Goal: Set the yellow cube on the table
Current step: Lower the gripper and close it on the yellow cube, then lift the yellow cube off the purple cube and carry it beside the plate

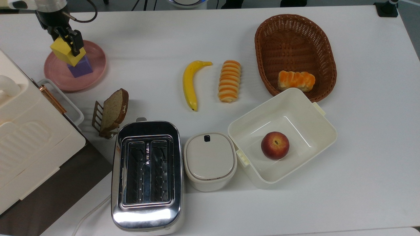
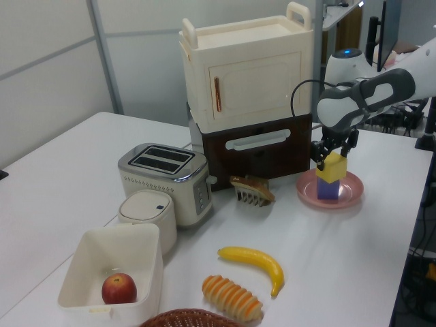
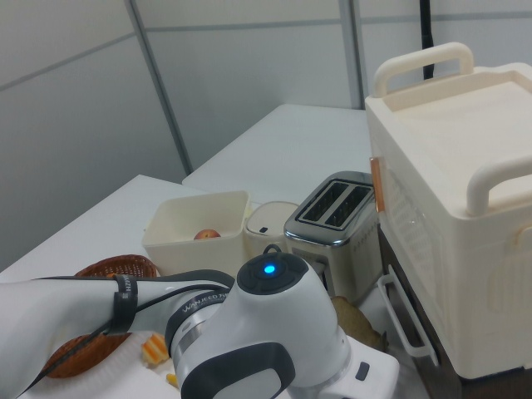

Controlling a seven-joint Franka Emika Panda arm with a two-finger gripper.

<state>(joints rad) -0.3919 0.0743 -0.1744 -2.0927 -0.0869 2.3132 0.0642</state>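
Your gripper (image 1: 65,38) straddles the yellow cube (image 1: 65,54), fingers either side; whether they grip it, you cannot tell. The cube sits on the purple cube (image 1: 81,67), with the banana (image 1: 189,83) at 3 o'clock.

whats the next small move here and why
Probably close the fingers on the yellow cube, then lift. The gripper straddles the cube, which sits on the purple cube on the pink plate, not yet on the table.
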